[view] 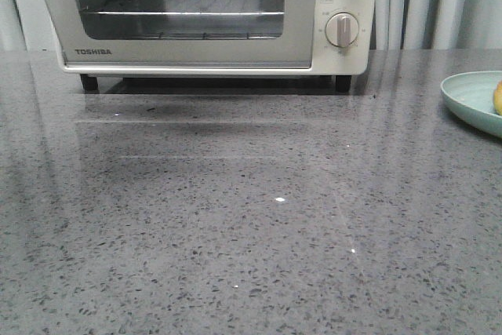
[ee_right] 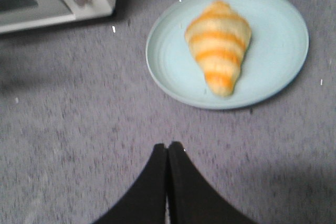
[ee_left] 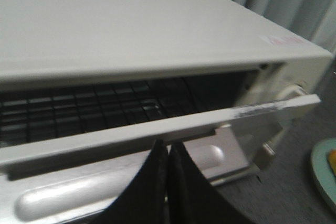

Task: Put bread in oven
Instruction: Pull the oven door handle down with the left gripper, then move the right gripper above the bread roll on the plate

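- Oven (view: 212,13) is seen at the back of the grey speckled worktop (view: 235,225), on black feet; brand mark at the lower left of the door.
- Front view: door glass shows the wire rack (view: 184,15) inside; two round knobs (view: 342,29) are stacked on the right panel.
- Left wrist view: door (ee_left: 157,129) is seen cracked open at the top edge, rack bars visible through the gap.
- Left gripper (ee_left: 168,153) is closed, fingers pressed together, nothing held; it sits just in front of the door's upper edge. Contact with the door cannot be told.
- Bread (ee_right: 219,45) lies on a pale blue plate (ee_right: 273,77), to the right of the oven, apart from it.
- In the front view only the plate's left part (view: 471,96) and a yellow sliver of the bread (view: 497,98) are caught at the right edge.
- Right gripper (ee_right: 168,153) is closed and empty, over bare worktop near the plate, not touching plate or bread.
- Curtain (view: 439,1) hangs behind the oven.
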